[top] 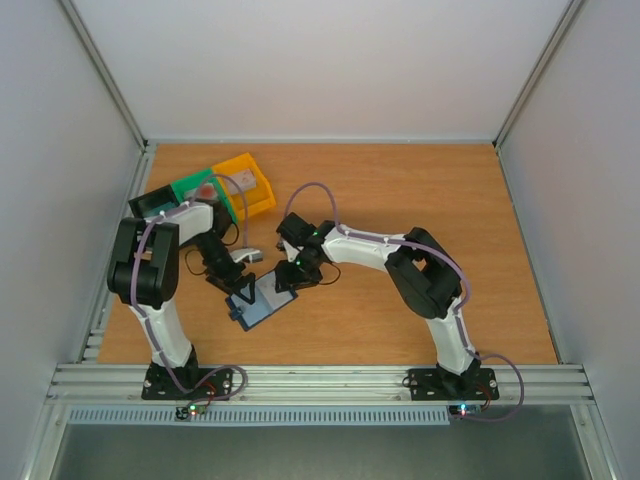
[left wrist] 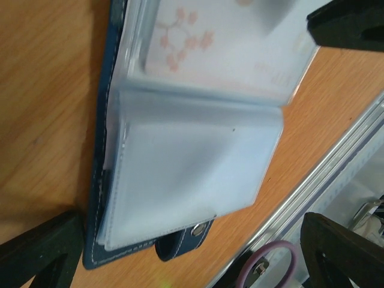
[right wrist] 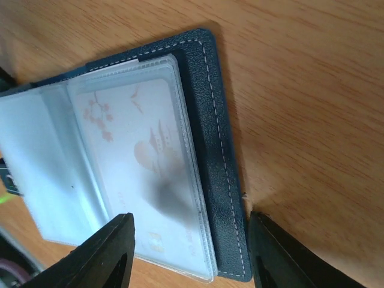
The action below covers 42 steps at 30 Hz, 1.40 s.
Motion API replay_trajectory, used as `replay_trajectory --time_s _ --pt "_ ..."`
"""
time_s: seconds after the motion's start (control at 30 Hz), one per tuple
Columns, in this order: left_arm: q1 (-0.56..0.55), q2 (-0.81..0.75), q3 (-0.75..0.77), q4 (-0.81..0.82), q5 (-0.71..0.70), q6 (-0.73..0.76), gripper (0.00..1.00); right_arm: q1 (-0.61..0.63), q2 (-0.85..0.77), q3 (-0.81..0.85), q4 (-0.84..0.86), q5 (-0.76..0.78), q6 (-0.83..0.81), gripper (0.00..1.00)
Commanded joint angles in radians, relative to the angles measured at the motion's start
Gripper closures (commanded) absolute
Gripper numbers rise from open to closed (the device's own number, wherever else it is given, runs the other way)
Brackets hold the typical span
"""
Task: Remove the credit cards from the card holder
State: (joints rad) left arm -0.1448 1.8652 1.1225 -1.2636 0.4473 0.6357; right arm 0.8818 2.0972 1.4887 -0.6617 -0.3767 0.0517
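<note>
**Risk: the sleeve comes too**

The card holder lies open, lower centre-left of the top view, with a pale card in its clear sleeve. The left gripper gapes wide. The right gripper stands part-open, holding nothing. Pinching sleeve and card together would probably drag the holder.

the open card holder is hemmed in: left gripper over its left end, right gripper straddling its right edge, little room between them. at the far left, the black bin, green bin and yellow bin block the corner. the rail bounds the near side. the table lies open to the right
</note>
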Motion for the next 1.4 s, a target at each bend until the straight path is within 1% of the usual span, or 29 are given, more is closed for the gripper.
replay_trajectory --time_s 0.0,0.07,0.13,0.3,0.37,0.43,0.57,0.67,0.73,0.8,0.83,0.93,1.0,1.03,1.17,1.27,1.37 --pt "-0.020 0.043 0.007 0.158 0.075 -0.003 0.02 -0.038 -0.051 -0.090 0.160 -0.146 0.092 0.47" --pt "-0.031 0.039 -0.006 0.175 0.080 -0.005 0.03 -0.040 -0.054 -0.091 0.180 -0.180 0.093 0.47" --pt "-0.037 0.033 -0.018 0.188 0.079 -0.007 0.06 -0.040 -0.056 -0.086 0.180 -0.186 0.091 0.48" --pt "-0.043 0.034 -0.022 0.180 0.101 0.021 0.22 -0.041 -0.069 -0.076 0.132 -0.120 0.078 0.48" --pt "-0.048 0.040 -0.021 0.184 0.099 0.025 0.25 -0.040 -0.068 -0.067 0.105 -0.087 0.075 0.48" --pt "-0.051 0.045 -0.019 0.191 0.095 0.029 0.25 -0.040 -0.076 -0.060 0.052 -0.026 0.058 0.48" --pt "-0.051 0.008 -0.001 0.194 0.044 0.025 0.21 -0.040 -0.135 -0.052 -0.061 0.105 0.005 0.46" --pt "-0.026 -0.047 0.048 0.130 0.051 0.043 0.17 -0.040 -0.142 -0.014 -0.121 0.112 -0.034 0.45" --pt "0.002 -0.080 0.091 0.074 0.032 0.038 0.16 -0.040 -0.138 0.005 -0.141 0.110 -0.079 0.45" --pt "0.023 -0.114 0.114 0.027 -0.030 0.067 0.15 -0.040 -0.137 0.014 -0.148 0.108 -0.088 0.45" --pt "0.026 -0.133 0.110 0.016 -0.093 0.094 0.15 -0.038 -0.137 0.015 -0.147 0.104 -0.088 0.45" --pt "0.027 -0.194 0.046 0.013 -0.281 0.177 0.15 -0.033 -0.130 0.024 -0.149 0.095 -0.091 0.45" --pt "0.027 -0.238 0.003 0.013 -0.362 0.216 0.15 -0.031 -0.125 0.033 -0.157 0.099 -0.093 0.45" --pt "0.027 -0.258 -0.016 0.016 -0.388 0.226 0.15 -0.030 -0.122 0.036 -0.157 0.100 -0.093 0.45" --pt "0.026 -0.310 -0.086 0.037 -0.400 0.235 0.17 -0.030 -0.118 0.036 -0.136 0.070 -0.088 0.44" --pt "0.012 -0.339 -0.184 0.128 -0.443 0.256 0.17 -0.030 -0.108 0.029 -0.112 0.033 -0.081 0.44" --pt "-0.041 -0.360 -0.286 0.243 -0.506 0.308 0.17 -0.030 -0.095 0.028 -0.103 0.020 -0.072 0.44"
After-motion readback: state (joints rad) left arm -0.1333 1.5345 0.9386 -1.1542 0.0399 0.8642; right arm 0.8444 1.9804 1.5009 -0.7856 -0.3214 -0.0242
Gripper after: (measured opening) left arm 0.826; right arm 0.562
